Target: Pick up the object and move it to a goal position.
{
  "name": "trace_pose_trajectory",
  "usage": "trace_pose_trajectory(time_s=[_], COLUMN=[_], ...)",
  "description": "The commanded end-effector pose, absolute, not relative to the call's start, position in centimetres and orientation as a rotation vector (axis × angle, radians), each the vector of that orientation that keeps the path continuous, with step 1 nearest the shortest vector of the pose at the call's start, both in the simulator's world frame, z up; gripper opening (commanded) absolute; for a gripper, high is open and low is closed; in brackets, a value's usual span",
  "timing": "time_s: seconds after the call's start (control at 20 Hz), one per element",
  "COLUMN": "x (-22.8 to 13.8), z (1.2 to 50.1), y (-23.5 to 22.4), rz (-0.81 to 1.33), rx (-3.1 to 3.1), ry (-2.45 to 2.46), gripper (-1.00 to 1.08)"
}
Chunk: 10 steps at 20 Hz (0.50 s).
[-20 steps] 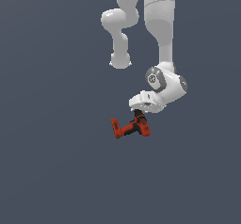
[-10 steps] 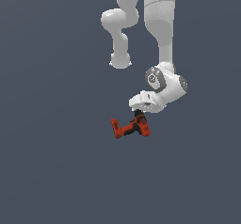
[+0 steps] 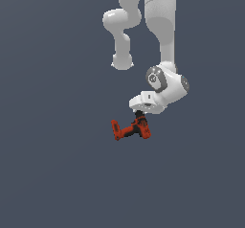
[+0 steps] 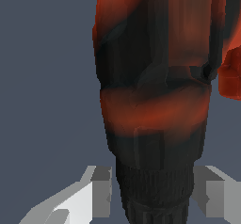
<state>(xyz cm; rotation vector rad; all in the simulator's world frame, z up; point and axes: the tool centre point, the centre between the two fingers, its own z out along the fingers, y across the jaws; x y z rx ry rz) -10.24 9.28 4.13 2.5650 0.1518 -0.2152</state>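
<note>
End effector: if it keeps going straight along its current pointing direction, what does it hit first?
The drill. The end effector points down at it, and the wrist view shows its fingers flanking the black end. Whether they already touch is unclear.

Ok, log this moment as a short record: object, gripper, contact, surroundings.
object: red-orange toy drill with black accents, body lying roughly level
gripper: gripper pointing down from the white arm, directly above the drill
contact: wrist view shows the drill's black ribbed end between the jaws, one pale finger on each side; pad contact cannot be confirmed
surroundings: plain dark grey background, no goal marker visible
</note>
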Motion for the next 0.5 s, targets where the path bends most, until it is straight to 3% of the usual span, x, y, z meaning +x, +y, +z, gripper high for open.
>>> trace_pose_trajectory(time_s=[0.0, 0.45], x=[-9.9, -9.0], z=[5.2, 11.5], y=[8.3, 2.1], rz=[-0.211, -0.215], rx=[2.566, 2.565], ry=[0.145, 0.142], gripper=[-1.0, -1.0])
